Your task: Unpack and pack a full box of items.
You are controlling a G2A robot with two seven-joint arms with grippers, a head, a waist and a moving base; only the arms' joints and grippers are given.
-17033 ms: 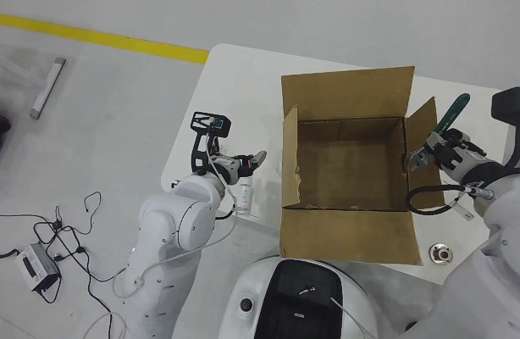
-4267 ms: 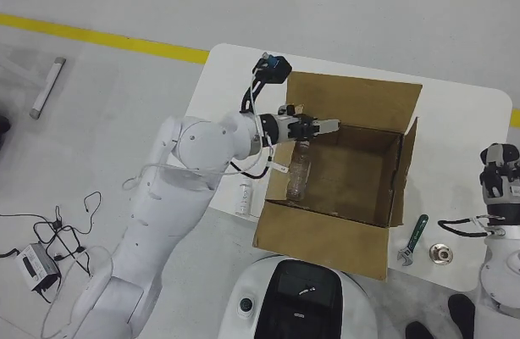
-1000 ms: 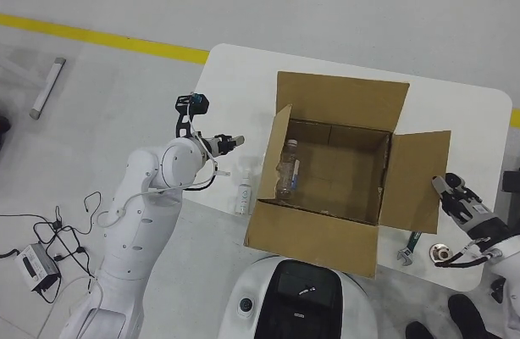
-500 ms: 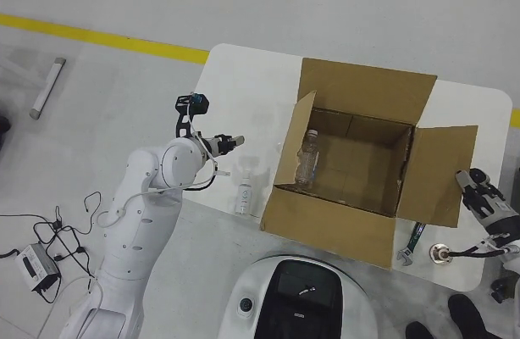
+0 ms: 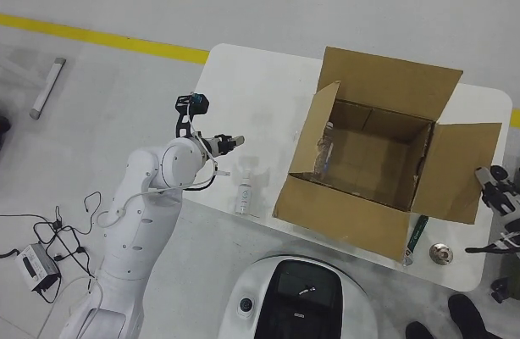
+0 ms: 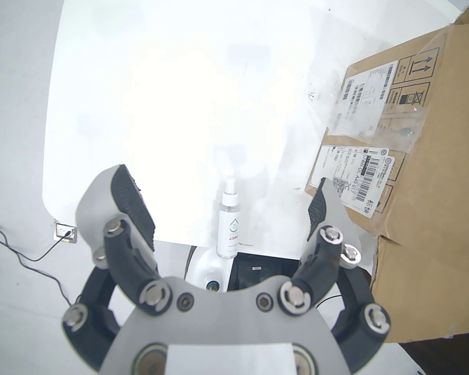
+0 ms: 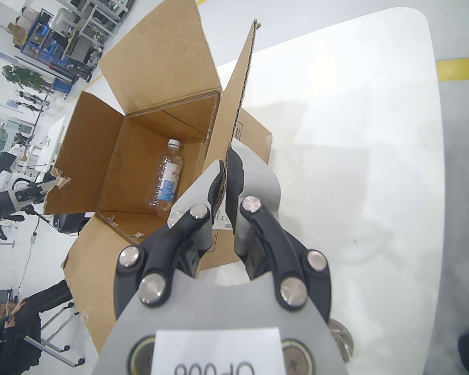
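Note:
An open cardboard box (image 5: 374, 161) stands on the white table (image 5: 243, 93), turned at an angle. A clear plastic bottle (image 5: 325, 156) lies inside it, against the wall; the right wrist view shows this bottle (image 7: 166, 181) on the box floor (image 7: 121, 165). My right gripper (image 7: 223, 175) is shut on the edge of the box's right flap (image 5: 459, 174) and sits at the table's right edge (image 5: 490, 180). My left gripper (image 5: 235, 141) hangs open over the table's left part, holding nothing. A small spray bottle (image 6: 229, 224) lies beyond its fingers.
The spray bottle (image 5: 245, 197) lies near the table's front edge, left of the box. A green-handled wrench (image 5: 417, 233) and a round metal part (image 5: 442, 252) lie at the front right corner. The box side (image 6: 414, 158) carries labels.
The box has slid to the right across the table and turned, with my right gripper on its flap moving right. The left arm has kept still.

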